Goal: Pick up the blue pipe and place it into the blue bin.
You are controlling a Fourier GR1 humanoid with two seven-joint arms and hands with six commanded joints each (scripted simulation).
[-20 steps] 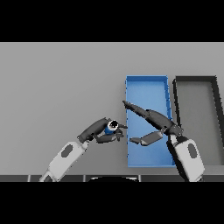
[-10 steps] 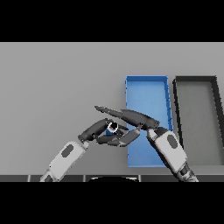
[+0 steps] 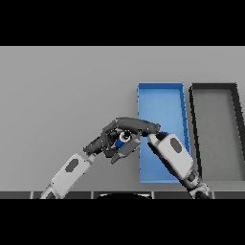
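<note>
Where the grey surface [image 3: 62, 95] met the two containers, we saw the blue bin [image 3: 161, 98] standing long and narrow, with the dark bin [image 3: 214, 110] just beside it on the view's right, the two side by side with only a thin strip of grey between them. Both bins showed bare floors wherever we could see into them; the lower part of the blue bin was covered by our right forearm, so we could not tell what lay under it. The blue pipe [image 3: 122, 139] was not in either bin. It sat just outside the blue bin's left wall, near that wall's lower half, a small blue piece with a pale round end facing us. Our left hand [image 3: 106, 141] came up from the lower left edge, and its fingers were curled round the pipe, holding it from the left and from below. Our right hand [image 3: 136, 126] reached across from the lower right, over the blue bin's left wall, and its fingers [image 3: 125, 122] were bent round the far side of the pipe, with the thumb on the near side. We could not tell whether they touched the pipe or were only bent round it.
</note>
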